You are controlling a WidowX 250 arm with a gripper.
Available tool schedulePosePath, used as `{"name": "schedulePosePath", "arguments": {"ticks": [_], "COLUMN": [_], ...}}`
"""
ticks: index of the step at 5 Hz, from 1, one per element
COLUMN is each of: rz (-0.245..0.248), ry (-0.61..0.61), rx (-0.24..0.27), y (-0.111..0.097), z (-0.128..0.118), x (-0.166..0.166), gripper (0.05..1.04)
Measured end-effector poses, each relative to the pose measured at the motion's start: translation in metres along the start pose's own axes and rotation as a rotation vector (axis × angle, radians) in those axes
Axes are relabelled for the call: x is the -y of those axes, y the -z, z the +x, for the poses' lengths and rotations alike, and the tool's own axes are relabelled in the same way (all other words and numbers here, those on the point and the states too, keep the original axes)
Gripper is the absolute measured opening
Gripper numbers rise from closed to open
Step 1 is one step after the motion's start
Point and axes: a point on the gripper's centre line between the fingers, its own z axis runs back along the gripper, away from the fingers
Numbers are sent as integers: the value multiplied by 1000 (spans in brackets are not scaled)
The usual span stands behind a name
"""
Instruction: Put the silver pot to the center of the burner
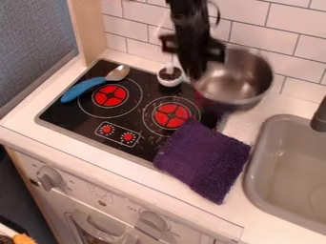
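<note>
The black gripper (196, 71) hangs down at the upper middle, over the back right of the stove, shut on the left side of the silver pot (239, 78). That pot is held up with its open top showing, above the stove's back right corner and the counter by the tiled wall. Its metal hides part of the counter behind it. The black cooktop has a right burner (172, 115), below and left of the pot, and a left burner (110, 96) farther off.
A blue-handled spoon (96, 85) lies across the left burner's back edge. Behind the burners stands a small white cup (170, 76) with dark contents. The purple cloth (204, 159) covers the cooktop's front right corner. A grey sink (290, 167) is at the right.
</note>
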Motion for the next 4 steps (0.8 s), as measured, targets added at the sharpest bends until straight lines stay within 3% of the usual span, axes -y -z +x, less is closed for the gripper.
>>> {"name": "schedulePosePath", "arguments": {"ticks": [1,2,4], "rz": [-3,19,65], "ry": [-15,-43,-173], "rx": [59,67,20], "y": [-31,-49,-64], "z": [-10,-39,-100], "x": [-13,-37,-95], "gripper": [78,78,78]}}
